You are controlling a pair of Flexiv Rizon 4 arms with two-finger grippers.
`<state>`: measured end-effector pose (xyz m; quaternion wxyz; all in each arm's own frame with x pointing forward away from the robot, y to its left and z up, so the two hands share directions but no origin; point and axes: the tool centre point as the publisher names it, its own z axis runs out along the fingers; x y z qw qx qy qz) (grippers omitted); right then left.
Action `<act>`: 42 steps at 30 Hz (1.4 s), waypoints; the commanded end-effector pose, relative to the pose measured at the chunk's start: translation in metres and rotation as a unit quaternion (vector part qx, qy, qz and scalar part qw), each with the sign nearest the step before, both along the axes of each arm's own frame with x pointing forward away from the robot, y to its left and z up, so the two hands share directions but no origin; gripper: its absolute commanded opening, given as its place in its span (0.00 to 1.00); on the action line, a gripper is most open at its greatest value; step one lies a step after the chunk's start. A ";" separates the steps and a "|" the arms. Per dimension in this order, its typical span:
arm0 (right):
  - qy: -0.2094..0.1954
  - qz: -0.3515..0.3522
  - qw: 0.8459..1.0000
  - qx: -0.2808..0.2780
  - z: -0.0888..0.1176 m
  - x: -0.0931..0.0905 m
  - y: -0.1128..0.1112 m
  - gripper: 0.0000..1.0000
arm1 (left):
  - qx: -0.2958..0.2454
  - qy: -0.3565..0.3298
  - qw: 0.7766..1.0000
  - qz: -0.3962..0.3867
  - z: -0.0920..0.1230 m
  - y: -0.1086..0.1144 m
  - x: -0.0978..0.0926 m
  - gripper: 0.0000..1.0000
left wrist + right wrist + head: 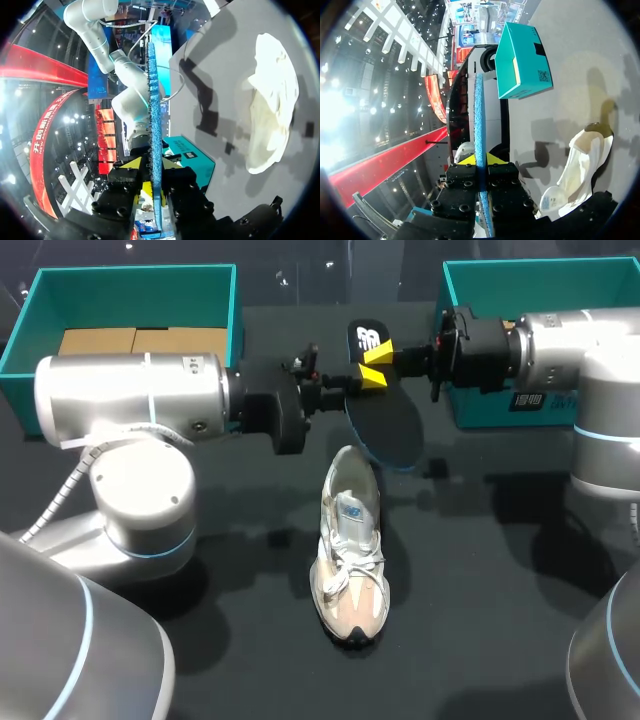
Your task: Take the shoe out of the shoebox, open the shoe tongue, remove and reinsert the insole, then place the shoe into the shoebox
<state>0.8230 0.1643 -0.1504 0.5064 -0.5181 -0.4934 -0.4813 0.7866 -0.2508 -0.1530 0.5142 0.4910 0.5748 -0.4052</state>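
A black insole (388, 420) with a blue edge hangs in the air just behind the shoe's heel. My right gripper (378, 352) is shut on the insole's printed far end. In the right wrist view the insole's blue edge (479, 115) is pinched in that gripper (479, 159). My left gripper (368, 380) meets the insole from the opposite side. In the left wrist view the insole (153, 100) runs edge-on through it (150, 162). The white and beige shoe (352, 545) (272, 110) (580, 160) lies on the black table, toe towards the front edge, and also shows beside each gripper.
A teal box (30, 310) with brown cardboard inside stands at the back left. A second teal box (480, 275) stands at the back right behind my right arm. My left arm's big body (130, 390) fills the table's left side.
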 end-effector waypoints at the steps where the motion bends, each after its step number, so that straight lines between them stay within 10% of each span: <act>1: 0.000 0.000 1.000 0.000 -0.001 0.000 0.001 0.00 | 0.003 0.000 1.000 0.004 -0.001 -0.005 0.002 0.15; 4: 0.000 0.000 1.000 0.000 -0.001 0.000 0.001 0.00 | 0.003 0.000 1.000 0.005 -0.001 -0.005 0.002 0.00; 11: -0.004 0.004 1.000 0.005 -0.001 0.000 0.002 0.05 | 0.003 0.000 1.000 0.004 -0.002 -0.002 0.000 0.00; 13: -0.007 0.005 1.000 0.007 0.000 -0.001 0.001 0.50 | 0.002 -0.001 1.000 0.003 -0.001 0.001 -0.002 0.00; 14: -0.012 0.008 1.000 0.008 0.000 -0.001 0.000 1.00 | 0.003 -0.003 1.000 0.003 0.000 0.004 -0.003 0.00; 35: -0.058 0.013 0.998 0.021 -0.009 -0.036 -0.044 1.00 | 0.032 0.102 0.994 0.018 0.004 0.076 -0.042 0.00; 42: -0.058 0.013 0.998 0.021 -0.009 -0.036 -0.044 1.00 | -0.047 0.355 0.931 -0.069 0.013 0.082 -0.047 0.00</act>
